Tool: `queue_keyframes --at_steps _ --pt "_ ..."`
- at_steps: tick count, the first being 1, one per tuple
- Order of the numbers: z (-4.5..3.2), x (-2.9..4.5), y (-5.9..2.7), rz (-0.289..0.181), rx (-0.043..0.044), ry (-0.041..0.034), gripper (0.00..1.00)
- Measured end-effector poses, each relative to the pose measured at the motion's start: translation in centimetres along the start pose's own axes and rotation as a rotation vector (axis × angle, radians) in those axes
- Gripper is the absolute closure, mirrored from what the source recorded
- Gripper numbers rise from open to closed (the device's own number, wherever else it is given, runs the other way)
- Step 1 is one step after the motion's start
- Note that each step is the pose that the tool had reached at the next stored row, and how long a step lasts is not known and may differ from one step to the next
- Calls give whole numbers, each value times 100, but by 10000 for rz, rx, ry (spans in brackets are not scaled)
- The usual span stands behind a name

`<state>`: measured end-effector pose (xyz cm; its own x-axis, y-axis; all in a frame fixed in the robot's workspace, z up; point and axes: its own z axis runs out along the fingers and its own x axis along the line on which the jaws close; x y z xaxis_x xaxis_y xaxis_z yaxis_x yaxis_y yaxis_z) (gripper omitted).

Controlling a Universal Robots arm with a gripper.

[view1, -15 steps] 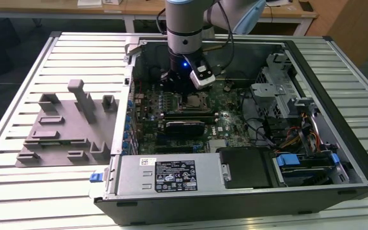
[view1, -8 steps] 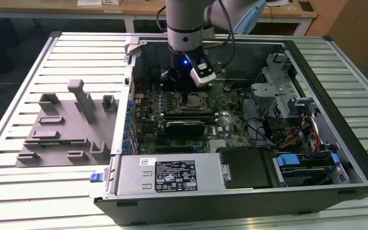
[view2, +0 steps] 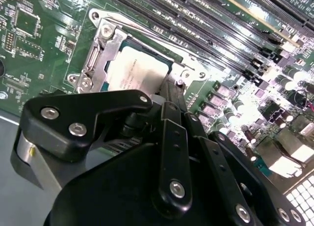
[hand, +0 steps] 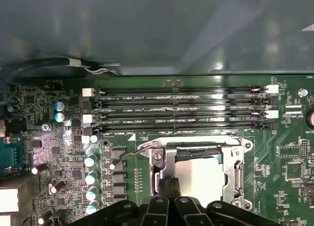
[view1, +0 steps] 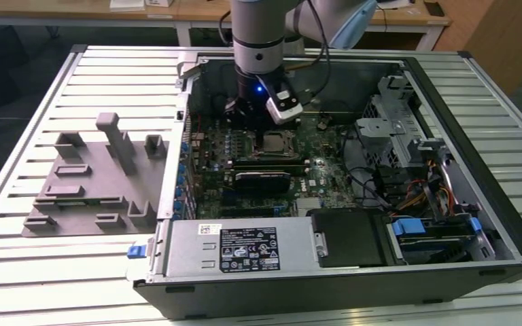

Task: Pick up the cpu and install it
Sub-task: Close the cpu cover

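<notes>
While the single arm hung inside the one open computer case that lay on the slatted surface, one cpu sat in the one socket on the green motherboard. Four long memory slots ran side by side just beside the socket. One grey fixture tray rested on the surface beside the case, and one power supply filled a corner of the case. The cpu was a flat square with a pale silver-grey metal top. Glare washed over it, faint print crossed it in the second wrist view, and the socket's bright metal frame bordered its sides. The gripper hung at the cpu's edge, its fingers drawn together with nothing between them. Whether they touched the chip could not be told.
</notes>
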<state>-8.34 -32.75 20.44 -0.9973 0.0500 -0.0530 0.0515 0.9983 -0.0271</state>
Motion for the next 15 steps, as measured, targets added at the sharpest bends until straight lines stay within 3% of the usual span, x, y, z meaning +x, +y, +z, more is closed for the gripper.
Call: queue_keyframes --at_steps 6,15 --pt "40 42 -1 -3 -1 0 89" --pt "53 24 1 -5 0 0 89"
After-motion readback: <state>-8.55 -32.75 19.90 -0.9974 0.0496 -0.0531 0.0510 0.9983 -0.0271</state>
